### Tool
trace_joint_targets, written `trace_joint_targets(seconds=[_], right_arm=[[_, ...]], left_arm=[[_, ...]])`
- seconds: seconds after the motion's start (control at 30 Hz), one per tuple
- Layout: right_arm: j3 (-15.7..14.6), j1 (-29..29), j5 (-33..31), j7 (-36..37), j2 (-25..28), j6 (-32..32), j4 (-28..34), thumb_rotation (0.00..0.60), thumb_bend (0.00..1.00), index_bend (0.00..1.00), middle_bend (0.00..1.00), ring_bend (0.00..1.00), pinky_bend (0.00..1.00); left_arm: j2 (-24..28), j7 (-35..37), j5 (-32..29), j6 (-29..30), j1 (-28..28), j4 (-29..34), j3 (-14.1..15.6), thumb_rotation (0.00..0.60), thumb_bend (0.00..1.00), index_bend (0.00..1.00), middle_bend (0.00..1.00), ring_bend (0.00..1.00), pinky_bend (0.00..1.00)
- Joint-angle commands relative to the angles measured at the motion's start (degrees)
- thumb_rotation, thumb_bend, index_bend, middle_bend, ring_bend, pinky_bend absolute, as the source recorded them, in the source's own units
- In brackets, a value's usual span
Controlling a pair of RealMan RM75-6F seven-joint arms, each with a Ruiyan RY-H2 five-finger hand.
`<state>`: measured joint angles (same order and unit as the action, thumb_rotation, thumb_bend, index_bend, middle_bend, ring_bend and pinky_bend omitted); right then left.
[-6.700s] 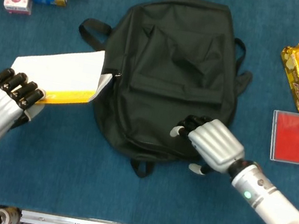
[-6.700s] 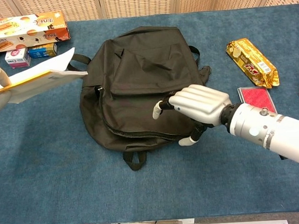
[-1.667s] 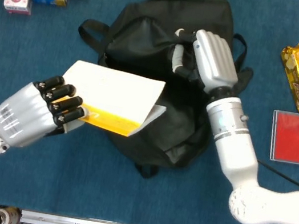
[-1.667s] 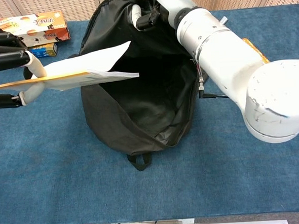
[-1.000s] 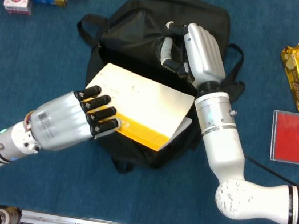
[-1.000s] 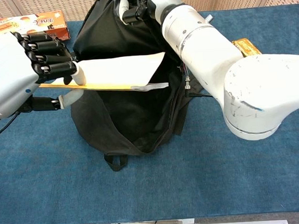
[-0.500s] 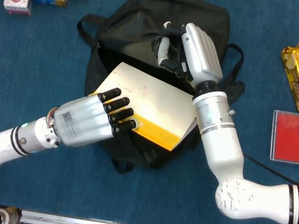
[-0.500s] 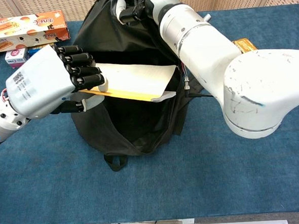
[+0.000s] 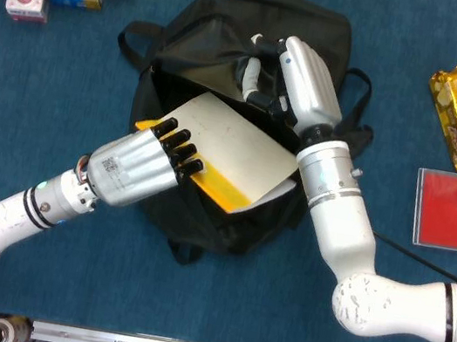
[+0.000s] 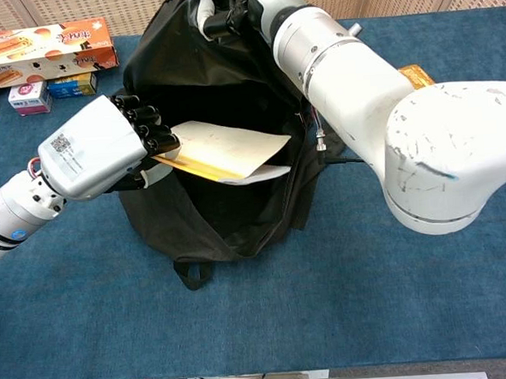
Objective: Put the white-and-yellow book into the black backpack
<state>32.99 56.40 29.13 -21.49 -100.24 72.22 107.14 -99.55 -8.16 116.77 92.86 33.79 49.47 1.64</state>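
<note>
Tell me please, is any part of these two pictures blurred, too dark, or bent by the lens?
Head view: sharp, evenly lit; the black backpack swallows detail inside, while the white-and-yellow book reads clearly. Chest view: the right arm looms oversized because it is close to the lens, and the left hand also looks enlarged; the bag's interior is nearly featureless black; no evident motion blur.

— What's on my chest view? My left hand [image 10: 105, 156] grips the white-and-yellow book [image 10: 225, 152] by its near edge, the far end tilted down into the open mouth of the black backpack [image 10: 211, 209]

— And my right?

— My right hand [image 10: 225, 11] holds the backpack's upper flap lifted. An orange snack box [image 10: 46, 43] and small cartons [image 10: 49, 92] sit far left on the blue table [image 10: 328, 296]
</note>
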Motion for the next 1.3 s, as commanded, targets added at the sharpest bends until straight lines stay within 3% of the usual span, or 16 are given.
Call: trace_joint_targets(seconds=[0.03, 0.2, 0.63, 0.97, 1.3], right_arm=[[0.0, 0.0, -0.3, 0.3, 0.0, -0.1, 0.2, 0.6, 0.77, 0.88, 0.68, 0.62, 0.87], [-0.2, 0.3, -0.4, 0.4, -0.1, 0.2, 0.6, 0.6, 0.77, 0.88, 0.68, 0.62, 0.87], [0.1, 0.5, -0.8, 1.2, -0.4, 1.3, 1.2, 0.6, 0.77, 0.88, 0.68, 0.62, 0.87], [0.7, 0.4, -1.5, 1.9, 0.0, 1.4, 1.8, 0.6, 0.77, 0.88, 0.68, 0.62, 0.87], [1.3, 0.9, -2.9, 2.6, -0.4, 1.4, 2.1, 0.6, 0.77, 0.88, 0.68, 0.62, 0.87]], left_arm=[[0.4, -1.2, -0.6, -0.1, -0.5, -0.1, 0.6, 0.6, 0.36, 0.76, 0.68, 0.53, 0.59], [0.9, -1.9, -3.1, -1.6, -1.4, 2.3, 0.8, 0.6, 0.36, 0.76, 0.68, 0.53, 0.59], [1.5, -8.2, -12.3, -8.2, -3.3, 17.4, -2.2, 0.6, 0.36, 0.74, 0.68, 0.53, 0.59], [-0.9, -17.2, -17.7, -9.2, -5.6, 21.2, -4.9, 0.6, 0.36, 0.74, 0.7, 0.54, 0.6], [-3.8, -23.0, -18.7, -9.9, -6.3, 21.4, -4.9, 0.6, 0.36, 0.74, 0.71, 0.54, 0.62]])
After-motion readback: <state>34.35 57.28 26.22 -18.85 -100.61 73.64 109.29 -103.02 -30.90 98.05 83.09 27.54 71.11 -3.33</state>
